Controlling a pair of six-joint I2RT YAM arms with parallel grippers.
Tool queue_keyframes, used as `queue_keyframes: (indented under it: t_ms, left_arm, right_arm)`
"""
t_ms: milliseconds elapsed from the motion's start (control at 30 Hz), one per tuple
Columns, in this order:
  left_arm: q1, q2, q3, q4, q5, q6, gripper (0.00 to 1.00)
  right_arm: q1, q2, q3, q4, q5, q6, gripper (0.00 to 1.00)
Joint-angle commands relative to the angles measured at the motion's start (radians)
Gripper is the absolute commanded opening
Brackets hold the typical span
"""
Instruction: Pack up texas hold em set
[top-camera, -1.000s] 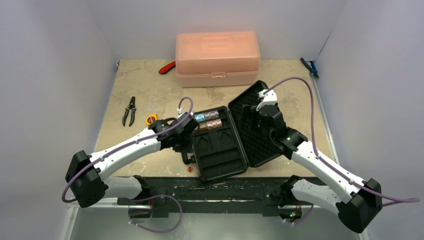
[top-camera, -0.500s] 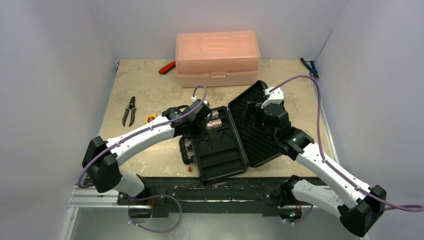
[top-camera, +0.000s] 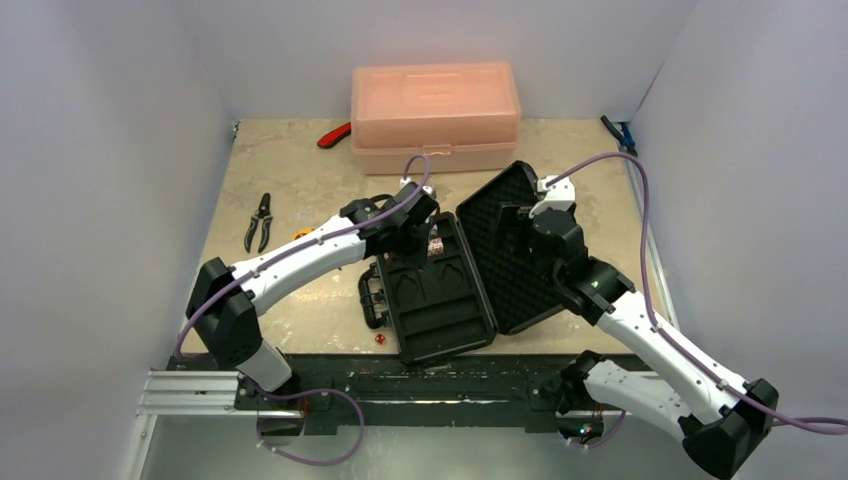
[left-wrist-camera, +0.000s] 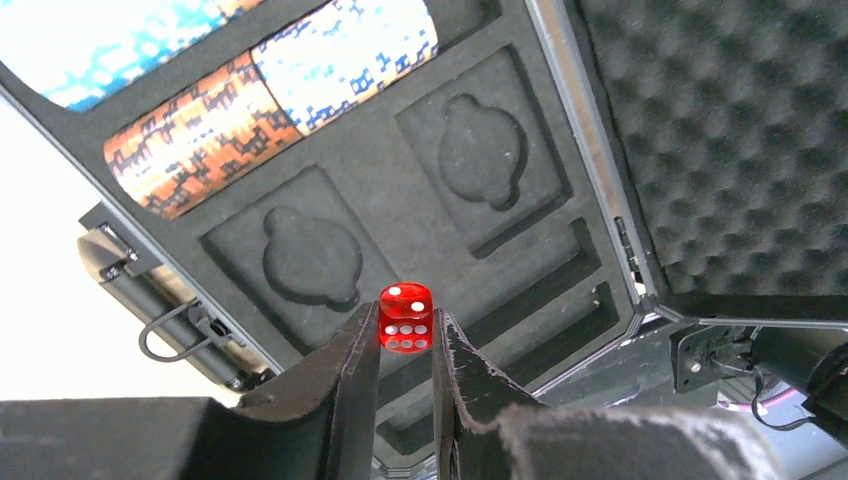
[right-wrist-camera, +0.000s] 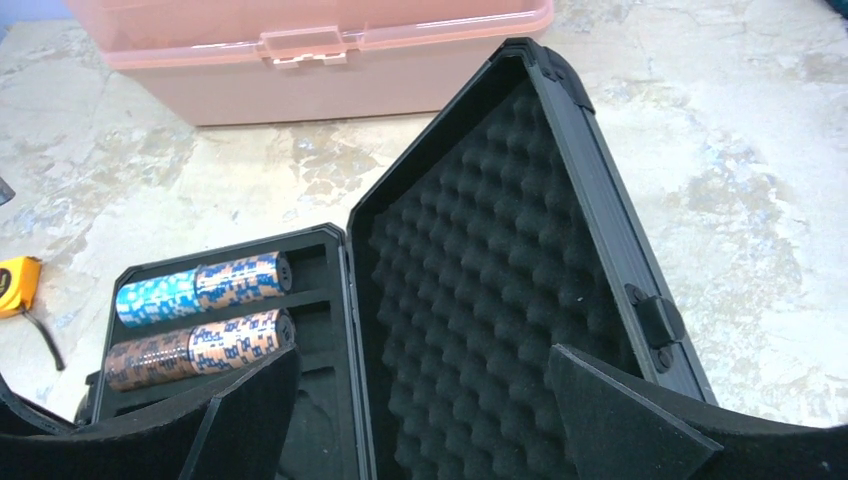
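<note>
The black foam-lined briefcase (top-camera: 440, 322) lies open, with its lid (top-camera: 512, 290) folded out to the right. Stacks of blue (right-wrist-camera: 155, 297), grey (right-wrist-camera: 243, 280) and reddish-brown chips (right-wrist-camera: 148, 360) lie in its top slots. My left gripper (left-wrist-camera: 405, 330) is shut on a red die (left-wrist-camera: 406, 317) and holds it above the case's foam cut-outs (left-wrist-camera: 310, 255). In the top view it (top-camera: 415, 235) hovers over the chip end. A second red die (top-camera: 379, 340) lies on the table by the case's front left corner. My right gripper (right-wrist-camera: 420, 400) is open and empty over the lid foam (right-wrist-camera: 480, 280).
A translucent pink box (top-camera: 435, 115) stands at the back, close behind the case. Black pliers (top-camera: 258, 220) and a yellow tape measure (right-wrist-camera: 15, 272) lie to the left. A red-handled tool (top-camera: 333, 135) and a blue tool (top-camera: 620, 135) lie near the back corners.
My left gripper has moved right and away from the case's left edge to above its interior, carrying the die. My right gripper has shifted slightly right over the lid.
</note>
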Motion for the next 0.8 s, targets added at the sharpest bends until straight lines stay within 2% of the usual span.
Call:
queue_keyframes:
  t_ms: [0,433,767]
  left_arm:
    - [-0.006,0.035,0.089,0.006,0.016,0.044,0.0]
    - [-0.004,0.182,0.263,-0.007,0.026,0.071,0.0]
    - [0.027,0.317,0.426,-0.019,0.005,0.096,0.0]
  right_arm:
    - [-0.002,-0.033,0.011,0.014,0.073,0.013,0.99]
    - [-0.002,-0.141,-0.029,0.013,0.236,0.113,0.99]
    - [-0.002,-0.142,-0.036,0.002,0.244,0.127,0.99]
